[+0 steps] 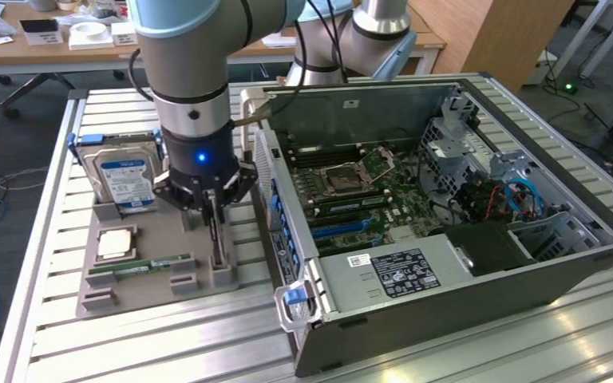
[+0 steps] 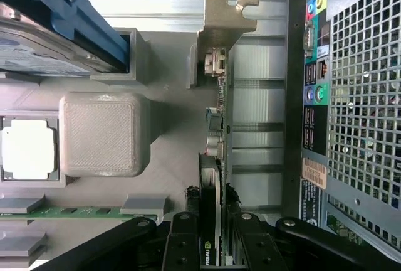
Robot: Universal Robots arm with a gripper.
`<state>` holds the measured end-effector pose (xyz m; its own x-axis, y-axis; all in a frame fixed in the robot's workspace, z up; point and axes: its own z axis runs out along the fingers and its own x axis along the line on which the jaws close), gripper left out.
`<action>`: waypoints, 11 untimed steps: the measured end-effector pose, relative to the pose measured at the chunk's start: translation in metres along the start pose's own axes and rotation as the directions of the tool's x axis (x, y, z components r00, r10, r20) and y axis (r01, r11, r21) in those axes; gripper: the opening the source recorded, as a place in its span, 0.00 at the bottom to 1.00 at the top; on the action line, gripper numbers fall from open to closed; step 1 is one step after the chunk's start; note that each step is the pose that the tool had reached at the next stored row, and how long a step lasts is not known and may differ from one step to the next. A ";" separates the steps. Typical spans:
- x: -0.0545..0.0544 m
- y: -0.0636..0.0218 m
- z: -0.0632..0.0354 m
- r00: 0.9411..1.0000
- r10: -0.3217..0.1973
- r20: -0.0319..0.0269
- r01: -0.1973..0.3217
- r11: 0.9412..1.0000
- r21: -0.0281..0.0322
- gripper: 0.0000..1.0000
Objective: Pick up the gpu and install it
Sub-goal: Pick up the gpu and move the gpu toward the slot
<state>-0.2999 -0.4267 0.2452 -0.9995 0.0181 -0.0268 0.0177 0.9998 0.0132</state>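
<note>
Jaws are closed on the gpu (image 2: 217,127): the black fingers (image 2: 188,233) of the gripper (image 2: 212,197) press on both flat faces of the card at one end of its upper edge. The card stands on its long edge, thin side up, in a slot of the grey tray (image 1: 136,297), along the tray's edge that lies beside the open computer case (image 1: 445,315). Its long axis runs parallel to that edge. The silvery end bracket (image 2: 220,23) points toward the tray's end where the blue-labelled hard drive (image 1: 124,179) stands upright; the gripped end sits level with the green RAM stick (image 1: 141,267). The card has not yet left its slot. A processor (image 1: 115,242) lies flat in the tray between the drive and the RAM stick. Tray and case rest side by side on the slatted aluminium table (image 1: 125,351), the tray toward the exterior view's left.
</note>
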 end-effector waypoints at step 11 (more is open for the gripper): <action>-0.001 0.0005 -0.0346 1.000 0.000 0.000 0.000 1.000 0.000 0.26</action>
<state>-0.2999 -0.4267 0.2797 -0.9995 0.0181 -0.0267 0.0178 0.9998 0.0130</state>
